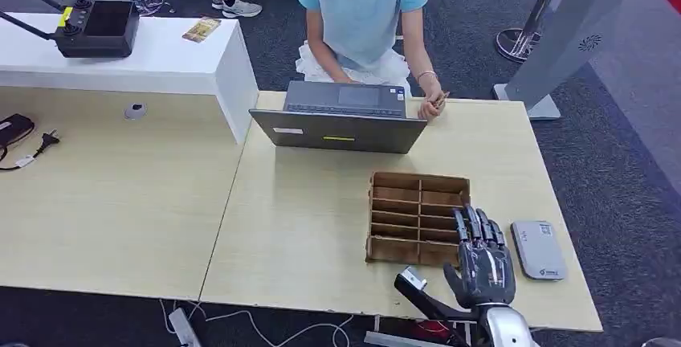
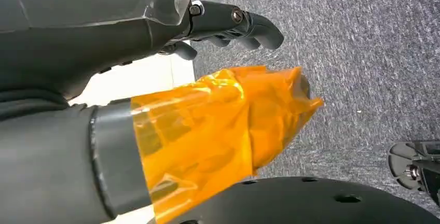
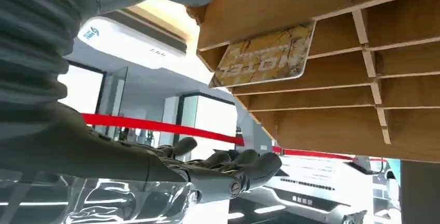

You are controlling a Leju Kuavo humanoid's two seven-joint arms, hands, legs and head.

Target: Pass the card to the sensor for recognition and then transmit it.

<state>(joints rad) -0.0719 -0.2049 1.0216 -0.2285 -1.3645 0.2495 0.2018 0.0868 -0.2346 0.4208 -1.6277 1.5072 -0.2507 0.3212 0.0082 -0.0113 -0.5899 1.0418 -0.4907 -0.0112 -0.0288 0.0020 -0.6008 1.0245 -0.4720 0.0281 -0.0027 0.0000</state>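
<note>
Your right hand hovers at the wooden divider box near the table's front right, fingers apart, empty. The card sits in a box slot. Left hand: fingers loosely apart, holding nothing.

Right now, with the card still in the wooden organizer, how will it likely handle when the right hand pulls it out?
The card looks thin, flat and glossy, so probably stiff, light and slippery. It leans in a slot of the organizer, so the right hand may have only an edge to pinch.
</note>
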